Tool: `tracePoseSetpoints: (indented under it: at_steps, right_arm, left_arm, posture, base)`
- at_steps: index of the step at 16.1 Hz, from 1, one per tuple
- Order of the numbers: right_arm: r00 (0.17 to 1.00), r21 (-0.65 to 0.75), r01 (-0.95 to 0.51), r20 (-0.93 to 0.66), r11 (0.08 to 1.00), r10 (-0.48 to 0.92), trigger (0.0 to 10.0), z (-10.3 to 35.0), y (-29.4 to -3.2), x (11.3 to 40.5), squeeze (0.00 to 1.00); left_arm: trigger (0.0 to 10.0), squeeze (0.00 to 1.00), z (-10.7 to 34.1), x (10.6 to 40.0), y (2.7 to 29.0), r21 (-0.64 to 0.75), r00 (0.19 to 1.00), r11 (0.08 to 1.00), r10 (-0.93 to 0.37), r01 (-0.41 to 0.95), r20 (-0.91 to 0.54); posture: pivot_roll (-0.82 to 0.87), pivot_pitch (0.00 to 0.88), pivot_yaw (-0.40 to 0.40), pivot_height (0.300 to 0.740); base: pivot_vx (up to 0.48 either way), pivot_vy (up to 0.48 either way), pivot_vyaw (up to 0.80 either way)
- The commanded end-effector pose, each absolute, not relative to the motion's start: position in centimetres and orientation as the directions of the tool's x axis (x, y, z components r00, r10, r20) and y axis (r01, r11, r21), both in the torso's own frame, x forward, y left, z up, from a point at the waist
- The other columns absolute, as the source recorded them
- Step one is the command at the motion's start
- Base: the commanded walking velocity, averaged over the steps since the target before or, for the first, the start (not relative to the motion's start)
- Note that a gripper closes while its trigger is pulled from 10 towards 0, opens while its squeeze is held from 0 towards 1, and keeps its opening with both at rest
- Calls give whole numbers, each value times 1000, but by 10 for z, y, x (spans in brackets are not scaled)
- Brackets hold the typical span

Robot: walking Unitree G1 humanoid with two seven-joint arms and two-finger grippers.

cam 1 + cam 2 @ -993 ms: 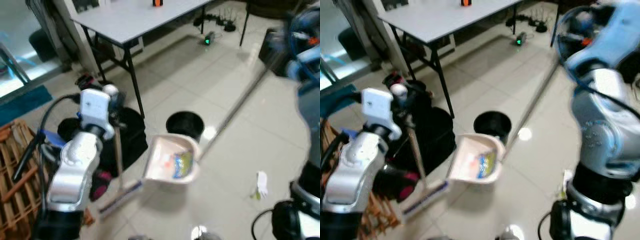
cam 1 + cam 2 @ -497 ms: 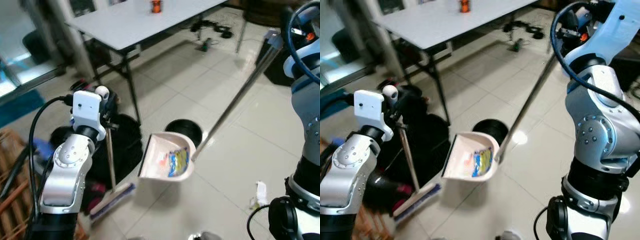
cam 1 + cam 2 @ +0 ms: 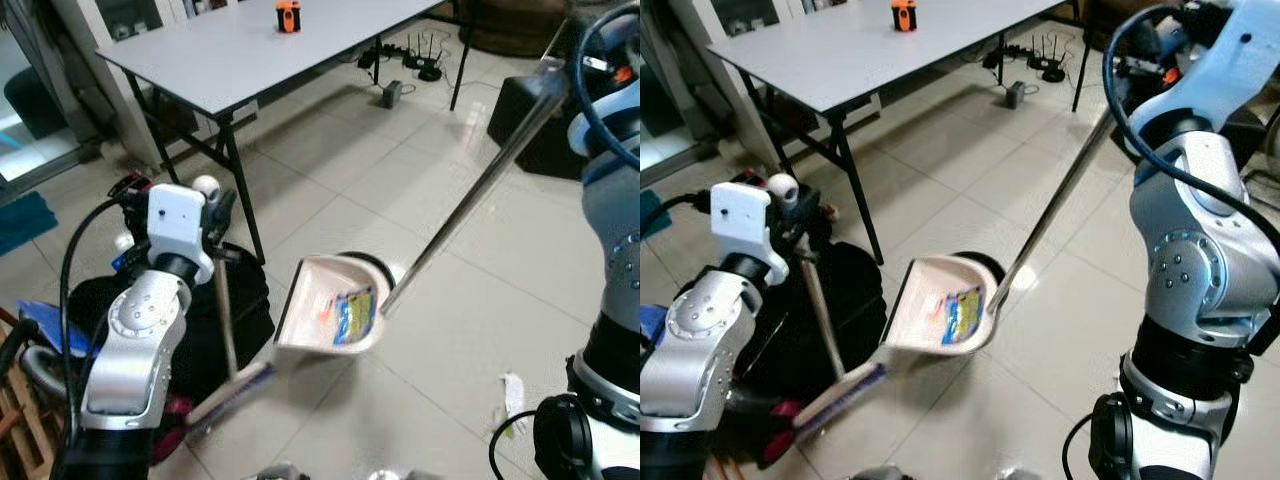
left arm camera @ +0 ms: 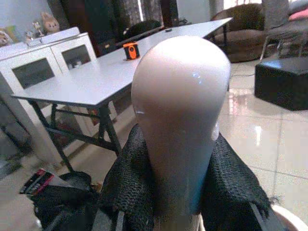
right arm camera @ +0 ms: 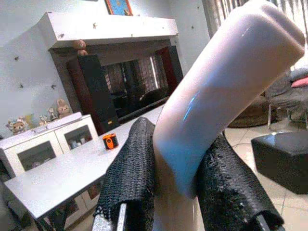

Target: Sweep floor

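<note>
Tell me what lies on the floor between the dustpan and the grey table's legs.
In the left eye view, a round black bin sits right behind the dustpan, partly hidden by it. Beyond it there is bare tile up to the grey table.

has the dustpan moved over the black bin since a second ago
Yes. The dustpan now covers most of the black bin; a second ago it covered only the near part of the bin.

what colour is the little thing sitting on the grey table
The small object on the table is orange with a black part; the left wrist view shows it best.
</note>
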State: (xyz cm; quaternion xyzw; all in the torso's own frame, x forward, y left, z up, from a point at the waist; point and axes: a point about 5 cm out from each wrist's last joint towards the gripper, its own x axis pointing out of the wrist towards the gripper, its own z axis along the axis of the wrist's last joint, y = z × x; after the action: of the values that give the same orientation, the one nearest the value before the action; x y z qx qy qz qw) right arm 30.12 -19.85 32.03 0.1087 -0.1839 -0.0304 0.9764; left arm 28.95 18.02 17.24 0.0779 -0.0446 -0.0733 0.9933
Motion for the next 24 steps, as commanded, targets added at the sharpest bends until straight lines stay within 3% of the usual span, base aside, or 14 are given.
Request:
tracePoseSetpoints:
  at_steps: [1, 21, 24]
  right_arm:
    - [912, 220, 27, 394, 975, -115, 10000, 328, -201, 298, 0]
    - [907, 194, 36, 406, 980, -114, 10000, 322, -199, 301, 0]
    - [898, 138, 16, 433, 990, -74, 10000, 319, -192, 304, 0]
  left_arm:
    - [10000, 0, 179, 289, 177, 162, 982, 977, -159, 140, 106]
    - [10000, 0, 176, 286, 179, 170, 984, 975, -156, 139, 90]
    - [10000, 0, 167, 283, 184, 191, 990, 974, -135, 123, 50]
  posture:
    - [-26, 54, 60, 740]
    - [-19, 65, 59, 740]
    - [-14, 67, 57, 740]
  base:
    - [398, 0, 0]
    - [395, 0, -48]
    - [0, 0, 0]
